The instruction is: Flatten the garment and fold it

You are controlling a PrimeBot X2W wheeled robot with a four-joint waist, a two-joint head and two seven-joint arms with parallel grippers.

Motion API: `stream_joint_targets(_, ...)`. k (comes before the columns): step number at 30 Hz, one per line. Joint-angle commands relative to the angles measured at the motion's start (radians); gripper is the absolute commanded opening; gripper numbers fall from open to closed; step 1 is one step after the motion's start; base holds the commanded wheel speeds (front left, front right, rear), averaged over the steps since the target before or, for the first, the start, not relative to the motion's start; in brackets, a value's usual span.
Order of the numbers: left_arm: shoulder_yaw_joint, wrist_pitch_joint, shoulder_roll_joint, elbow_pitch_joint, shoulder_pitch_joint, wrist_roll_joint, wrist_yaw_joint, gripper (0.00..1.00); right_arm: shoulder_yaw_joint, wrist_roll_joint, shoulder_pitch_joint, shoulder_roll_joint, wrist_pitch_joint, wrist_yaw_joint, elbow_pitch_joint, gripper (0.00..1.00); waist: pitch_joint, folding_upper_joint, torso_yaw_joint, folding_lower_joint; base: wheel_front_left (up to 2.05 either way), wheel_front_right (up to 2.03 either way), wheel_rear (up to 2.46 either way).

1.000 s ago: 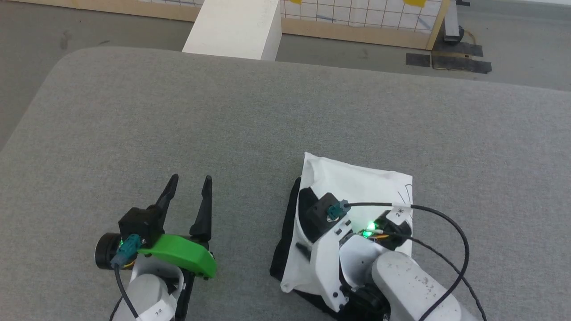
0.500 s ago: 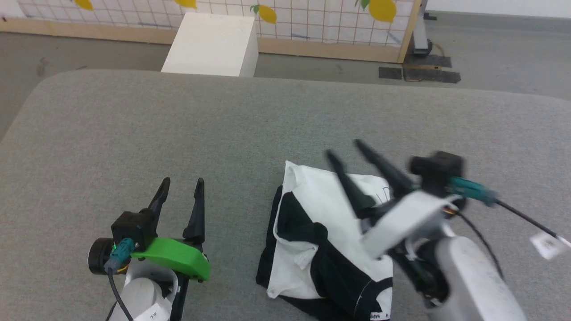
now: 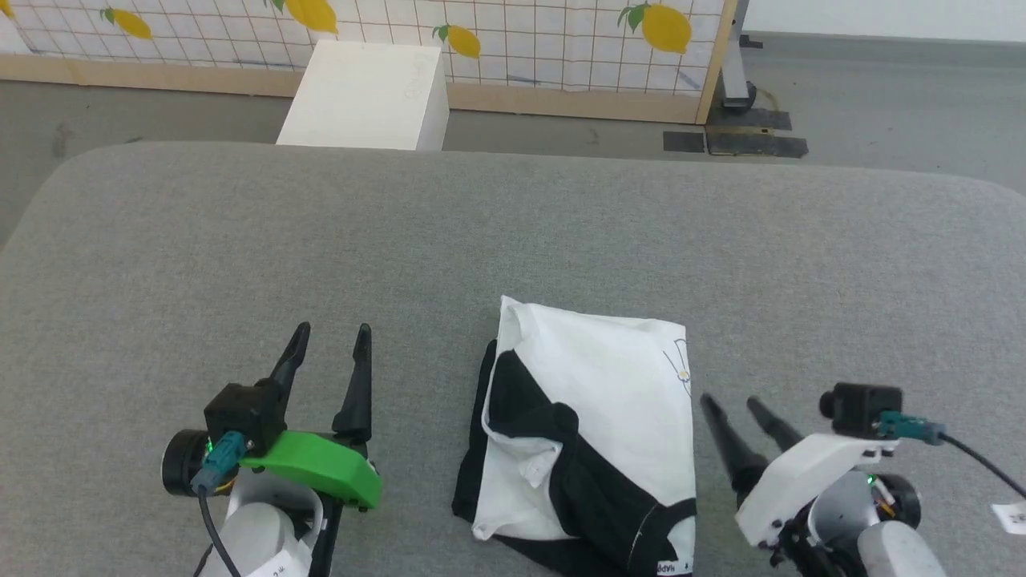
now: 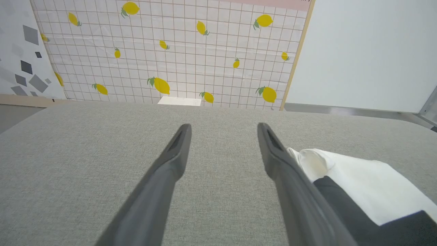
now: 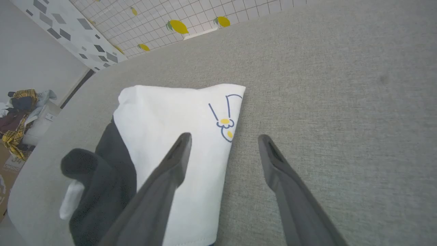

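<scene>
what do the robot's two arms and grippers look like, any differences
Each has two long dark tapering fingers, a black camera block with a teal plug and black cable, and a pale forearm. The left gripper carries a bright green curved cover; the right gripper a white bracket, with a white tag on its cable.

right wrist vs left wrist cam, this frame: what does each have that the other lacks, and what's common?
Right wrist: the right pincer, open and holding nothing; the print on the garment; a clothes heap off to the side.
Left wrist: the left pincer, open and holding nothing; a plain pale wall.
Both: the garment lying folded on the grey cushion, and the lemon-print screen behind it.
</scene>
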Motion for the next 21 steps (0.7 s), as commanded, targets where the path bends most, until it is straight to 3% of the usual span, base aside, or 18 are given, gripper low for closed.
stream_joint_targets(1,-0.002,-0.005,0.001,-0.001,0.01,0.014,-0.006,1.0,0.007,0.01,-0.001,0.0,0.013,-0.001,0.021,1.0,0.002,0.0115,0.004,0.0,0.0,0.0,0.0)
stream_joint_targets(14,-0.017,-0.005,-0.005,0.007,0.016,0.006,-0.007,1.0,0.068,0.015,-0.08,0.0,0.168,-0.001,0.222,1.0,0.01,0.0115,0.047,0.0,0.0,0.0,0.0)
stream_joint_targets(15,-0.018,-0.005,-0.005,0.008,0.018,0.006,-0.007,1.0,0.07,0.012,-0.084,0.0,0.182,-0.001,0.232,0.64,0.009,0.0115,0.049,0.0,0.0,0.0,0.0)
stream_joint_targets(16,-0.018,-0.005,-0.006,0.009,0.018,0.006,-0.007,1.0,0.071,0.007,-0.086,0.0,0.19,-0.001,0.235,0.44,0.009,0.0115,0.05,0.0,0.0,0.0,0.0)
stream_joint_targets(17,-0.019,-0.005,-0.006,0.01,0.019,0.006,-0.007,1.0,0.069,0.002,-0.089,0.0,0.194,-0.001,0.237,0.17,0.007,0.0115,0.051,0.0,0.0,0.0,0.0)
stream_joint_targets(18,-0.019,-0.005,-0.006,0.011,0.02,0.006,-0.007,1.0,0.066,-0.003,-0.092,0.0,0.198,-0.001,0.238,0.0,0.006,0.0115,0.05,0.0,0.0,0.0,0.0)
stream_joint_targets(21,-0.014,-0.005,-0.006,0.011,0.027,0.005,-0.007,1.0,0.075,-0.059,-0.106,0.0,0.222,-0.001,0.22,0.0,-0.001,0.0115,0.043,0.0,0.0,0.0,0.0)
